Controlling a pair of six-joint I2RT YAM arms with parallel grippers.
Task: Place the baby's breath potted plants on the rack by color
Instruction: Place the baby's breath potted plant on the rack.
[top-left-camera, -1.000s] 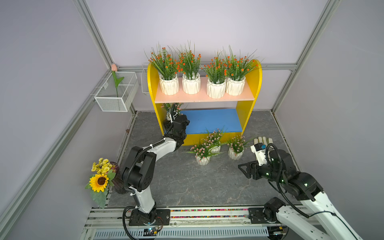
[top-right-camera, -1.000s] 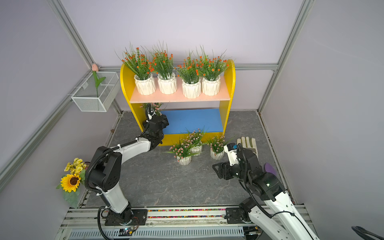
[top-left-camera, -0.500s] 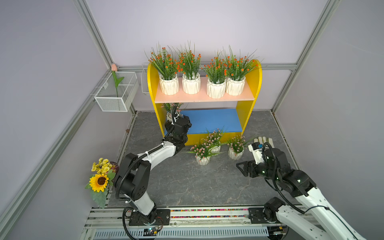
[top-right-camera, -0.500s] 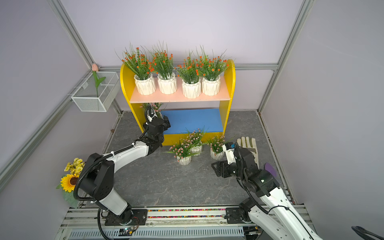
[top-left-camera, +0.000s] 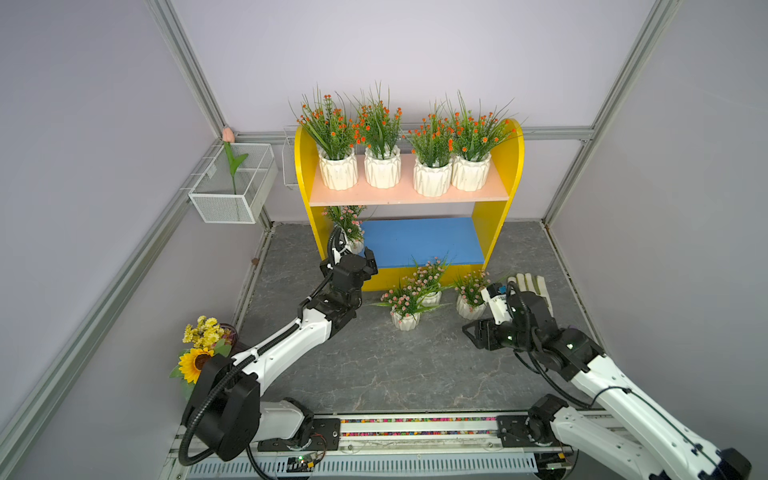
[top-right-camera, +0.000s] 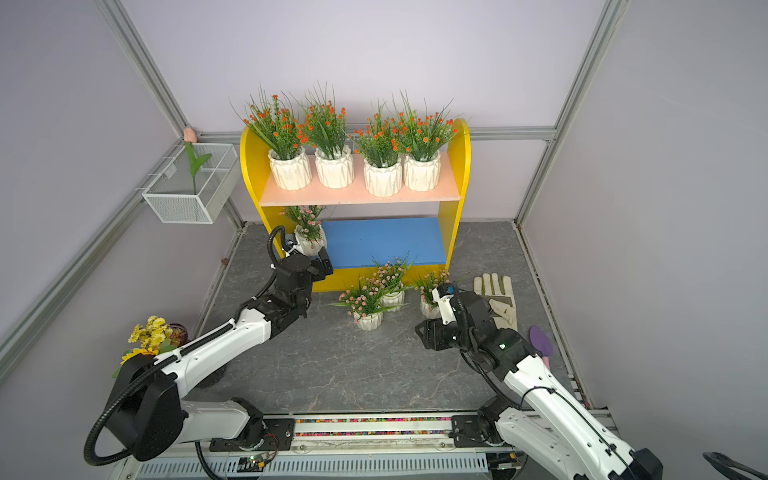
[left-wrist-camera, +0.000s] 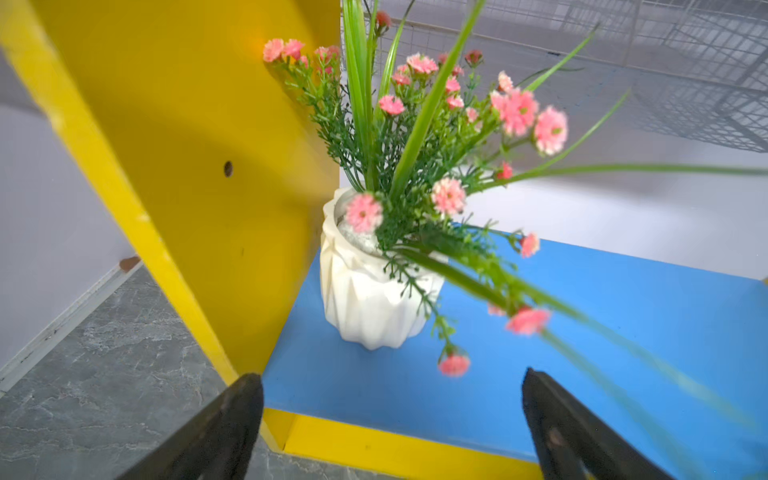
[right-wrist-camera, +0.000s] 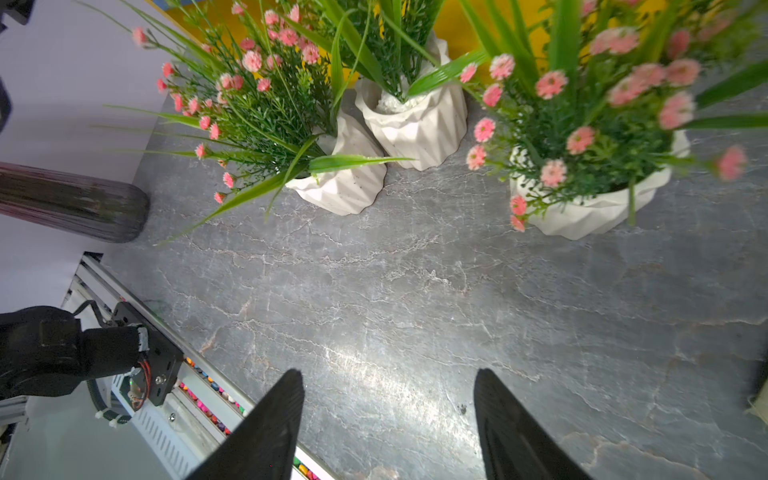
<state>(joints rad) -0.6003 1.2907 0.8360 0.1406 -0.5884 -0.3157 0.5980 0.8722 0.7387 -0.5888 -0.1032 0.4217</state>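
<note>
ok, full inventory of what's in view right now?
orange-flowered potted plants: 4, white pots, in a row on the pink upper board
pink-flowered potted plants: 4, white pots; one at the left end of the blue lower board, three on the floor before the rack
rack: 1, yellow, at the back
wire basket: 1 in full view, white, hung left of the rack
tulip stem: 1, pink, in the wire basket
sunflower bouquet: 1, yellow, front left
glove: 1, pale, floor right of the rack
purple object: 1, by the glove, kind unclear
left gripper: open, empty, facing the lower-board pot
right gripper: open, empty, facing the floor pots
</note>
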